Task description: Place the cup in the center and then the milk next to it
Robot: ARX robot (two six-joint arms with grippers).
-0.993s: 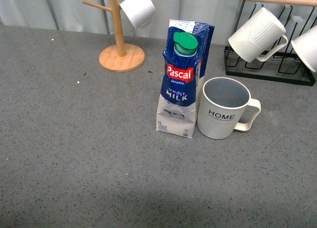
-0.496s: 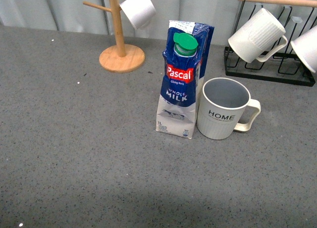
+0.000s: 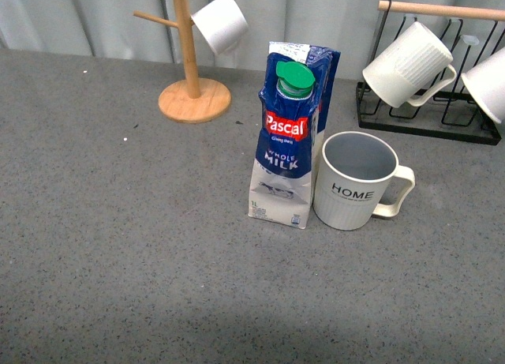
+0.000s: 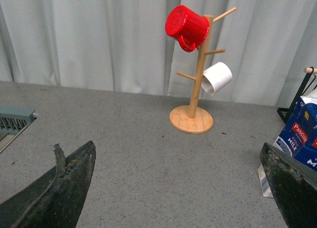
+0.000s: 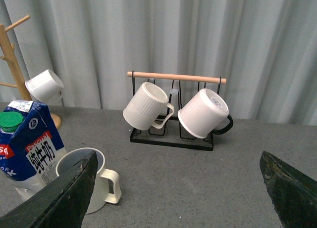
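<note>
Milk [image 3: 289,139] stands tall mid-table, cap up, touching the cup [image 3: 353,180] on its right. You see the cup's handle point right. Both claws [image 4: 173,188] [image 5: 178,188] are open, holding nothing.

Slight camera shift; left claw now open.

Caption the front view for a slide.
Pascal milk carton standing beside the HOME mug mid-table, wooden mug tree and black rack behind.

The milk [image 4: 296,139] is cut off by the left wrist view's edge.
</note>
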